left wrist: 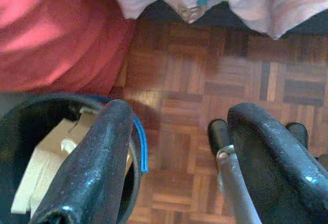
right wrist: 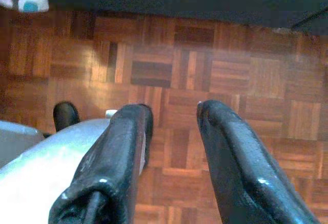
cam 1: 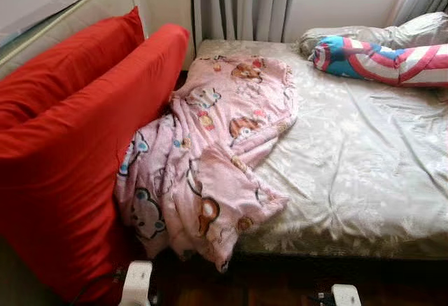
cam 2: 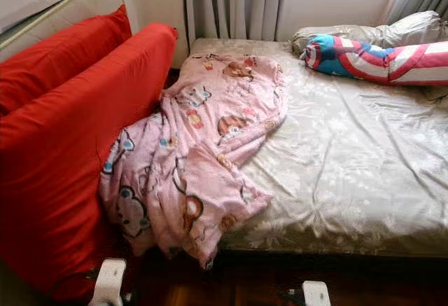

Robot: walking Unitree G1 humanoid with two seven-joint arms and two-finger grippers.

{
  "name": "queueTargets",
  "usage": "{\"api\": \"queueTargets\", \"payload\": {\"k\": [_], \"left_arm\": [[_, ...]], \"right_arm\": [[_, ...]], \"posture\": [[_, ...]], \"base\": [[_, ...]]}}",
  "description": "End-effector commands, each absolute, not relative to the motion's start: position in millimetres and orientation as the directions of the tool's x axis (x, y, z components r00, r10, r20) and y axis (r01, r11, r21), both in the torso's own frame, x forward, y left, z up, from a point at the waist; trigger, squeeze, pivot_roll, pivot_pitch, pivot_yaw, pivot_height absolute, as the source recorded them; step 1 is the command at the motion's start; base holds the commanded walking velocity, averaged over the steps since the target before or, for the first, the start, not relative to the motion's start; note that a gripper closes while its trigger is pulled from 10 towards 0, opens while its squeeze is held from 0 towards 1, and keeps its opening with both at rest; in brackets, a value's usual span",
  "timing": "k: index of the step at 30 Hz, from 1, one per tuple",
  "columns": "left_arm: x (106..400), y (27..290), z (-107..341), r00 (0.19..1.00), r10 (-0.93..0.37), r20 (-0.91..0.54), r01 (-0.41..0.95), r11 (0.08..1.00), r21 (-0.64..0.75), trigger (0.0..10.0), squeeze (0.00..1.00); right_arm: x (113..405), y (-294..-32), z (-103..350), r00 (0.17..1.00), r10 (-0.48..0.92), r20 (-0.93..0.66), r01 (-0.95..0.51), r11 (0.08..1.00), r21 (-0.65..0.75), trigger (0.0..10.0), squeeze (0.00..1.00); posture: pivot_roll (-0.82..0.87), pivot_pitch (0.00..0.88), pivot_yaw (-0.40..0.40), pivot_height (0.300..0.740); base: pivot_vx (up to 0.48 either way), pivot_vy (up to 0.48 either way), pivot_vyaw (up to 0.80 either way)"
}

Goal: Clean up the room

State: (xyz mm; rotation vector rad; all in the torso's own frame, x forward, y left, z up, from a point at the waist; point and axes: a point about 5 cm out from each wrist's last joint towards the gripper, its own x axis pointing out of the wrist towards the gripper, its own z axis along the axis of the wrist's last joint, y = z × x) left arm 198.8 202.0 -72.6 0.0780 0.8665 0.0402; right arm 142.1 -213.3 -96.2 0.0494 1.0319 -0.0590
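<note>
Red cushions (cam 1: 70, 152) are stood at the bed's (cam 1: 364, 173) left side. A pink blanket (cam 1: 210, 159) is draped over the bed's left front corner, its hem hung toward the parquet (right wrist: 215, 65). Below it, the left gripper (left wrist: 179, 147) is held apart beside a bin (left wrist: 25, 131). The right gripper (right wrist: 174, 131) is held apart too, under the bed's front edge. A striped bolster (cam 1: 385, 61) is laid at the far right corner.

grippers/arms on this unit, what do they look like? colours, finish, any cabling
Each gripper has two long, rounded black fingers with a glossy, slightly speckled finish: left gripper, right gripper. Beside the right gripper's fingers sits a smooth silver-grey housing. A thin metal rod runs alongside a left finger. From the head camera, both arms appear as pale silver-white ends at the frame's lower edge. A thin black cable loops out beside the left arm's end. No clear markings.
</note>
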Motion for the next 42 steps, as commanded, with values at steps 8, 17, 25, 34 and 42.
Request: {"api": "queueTargets", "payload": {"k": [8,17,25,34,42], "left_arm": [[192.9,204.9,-75.4,0.632,0.064,-0.773,-0.001,0.997,0.082,10.0,0.00],[193.3,205.0,-75.2,0.633,0.063,-0.772,-0.003,0.997,0.079,10.0,0.00],[193.3,204.4,-75.2,0.634,0.060,-0.771,-0.003,0.997,0.076,10.0,0.00],[193.5,204.0,-75.1,0.634,0.057,-0.771,-0.002,0.997,0.072,10.0,0.00],[193.7,203.8,-75.1,0.634,0.055,-0.771,-0.002,0.998,0.071,10.0,0.00]], "right_arm": [[145.4,-212.5,-95.0,0.524,-0.021,-0.851,0.080,0.996,0.025,10.0,0.00],[146.1,-212.6,-94.5,0.529,-0.018,-0.848,0.081,0.996,0.030,10.0,0.00],[146.3,-212.4,-94.4,0.534,-0.013,-0.846,0.083,0.996,0.037,10.0,0.00],[146.7,-211.5,-94.2,0.534,0.003,-0.846,0.058,0.998,0.040,10.0,0.00],[146.6,-210.9,-94.4,0.534,0.010,-0.846,0.063,0.997,0.051,10.0,0.00]], "posture": [[-0.07,0.021,0.010,0.726],[-0.06,0.022,0.009,0.726],[-0.06,0.022,0.008,0.726],[-0.06,0.020,0.008,0.726],[-0.06,0.018,0.008,0.726]], "base": [[0.000,0.000,0.10],[0.000,0.000,0.00],[0.030,0.000,0.00],[0.249,0.000,0.07],[0.271,0.000,0.54]]}}
